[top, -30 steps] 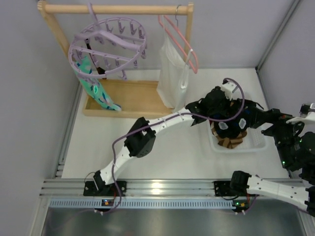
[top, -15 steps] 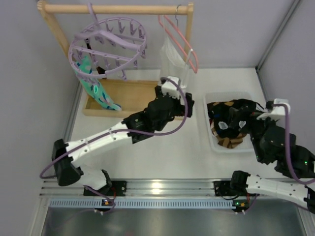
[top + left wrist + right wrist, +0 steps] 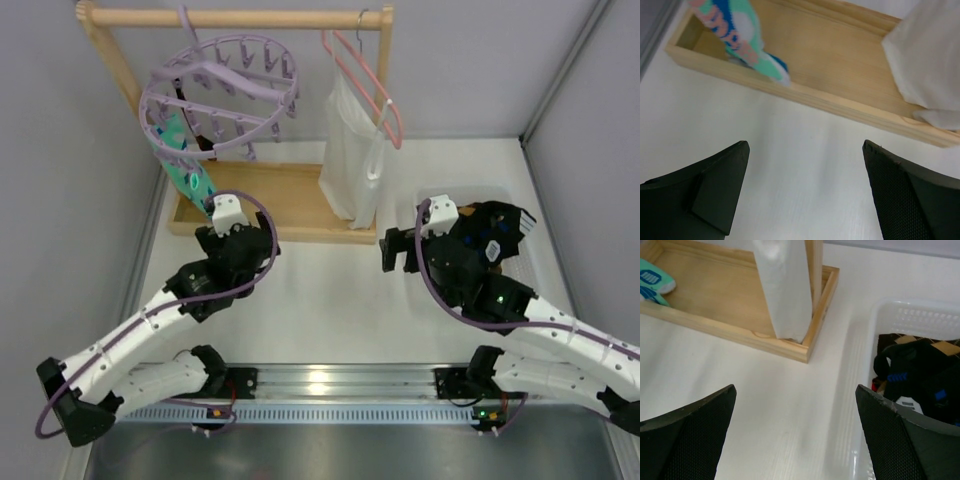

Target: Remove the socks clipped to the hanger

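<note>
The lavender hanger (image 3: 220, 95) hangs from the wooden rail at the back left. One teal sock (image 3: 185, 165) with dark marks hangs clipped to its left side, its toe down in the wooden tray (image 3: 285, 195). My left gripper (image 3: 222, 228) is open and empty just in front of the tray, below the sock. In the left wrist view the sock's toe (image 3: 735, 35) lies ahead of the open gripper (image 3: 805, 150). My right gripper (image 3: 400, 250) is open and empty left of the white basket (image 3: 520, 295). The right wrist view shows its spread gripper (image 3: 796, 390) over bare table.
The basket rim (image 3: 920, 310) holds dark socks (image 3: 920, 375) and brown argyle ones. A white garment (image 3: 350, 160) hangs on a pink hanger (image 3: 365, 75) over the tray's right end (image 3: 810, 347). The garment shows at the right of the left wrist view (image 3: 930, 55).
My left arm swung from the basket at the right across to the tray's left front, near the teal sock. My right arm came in from the far right to the basket's left side.
</note>
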`<action>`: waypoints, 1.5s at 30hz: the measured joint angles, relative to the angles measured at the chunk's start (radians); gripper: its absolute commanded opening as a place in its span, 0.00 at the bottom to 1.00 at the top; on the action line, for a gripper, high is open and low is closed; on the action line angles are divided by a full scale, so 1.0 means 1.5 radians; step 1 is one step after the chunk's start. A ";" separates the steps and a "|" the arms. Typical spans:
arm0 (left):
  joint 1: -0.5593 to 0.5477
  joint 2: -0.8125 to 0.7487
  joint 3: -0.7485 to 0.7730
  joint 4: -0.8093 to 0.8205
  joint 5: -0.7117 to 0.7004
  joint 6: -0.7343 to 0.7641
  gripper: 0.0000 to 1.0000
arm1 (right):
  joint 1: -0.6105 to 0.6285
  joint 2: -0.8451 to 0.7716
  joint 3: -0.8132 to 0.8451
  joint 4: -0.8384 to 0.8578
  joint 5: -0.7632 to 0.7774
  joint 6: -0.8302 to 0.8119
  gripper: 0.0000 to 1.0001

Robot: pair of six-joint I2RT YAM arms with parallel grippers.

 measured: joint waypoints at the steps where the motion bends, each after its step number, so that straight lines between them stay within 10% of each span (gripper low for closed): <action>1: 0.029 -0.002 -0.005 -0.013 -0.003 -0.011 0.99 | -0.005 0.007 0.000 0.014 -0.016 0.000 0.99; 17: 0.277 0.210 -0.115 0.352 0.013 0.098 0.97 | -0.011 0.071 -0.018 0.182 -0.286 -0.046 0.98; 19: 0.283 0.225 -0.115 0.411 0.010 0.119 0.88 | -0.011 0.071 -0.019 0.183 -0.304 -0.051 0.98; 27: 0.301 0.282 -0.107 0.500 0.011 0.181 0.00 | -0.011 0.042 -0.019 0.186 -0.353 -0.058 0.97; 30: 0.300 0.270 -0.107 0.503 0.017 0.197 0.00 | -0.011 0.026 -0.019 0.187 -0.362 -0.058 0.97; 45: -0.066 0.187 0.013 0.361 -0.105 0.183 0.00 | -0.011 -0.020 0.070 0.147 -0.322 -0.051 0.94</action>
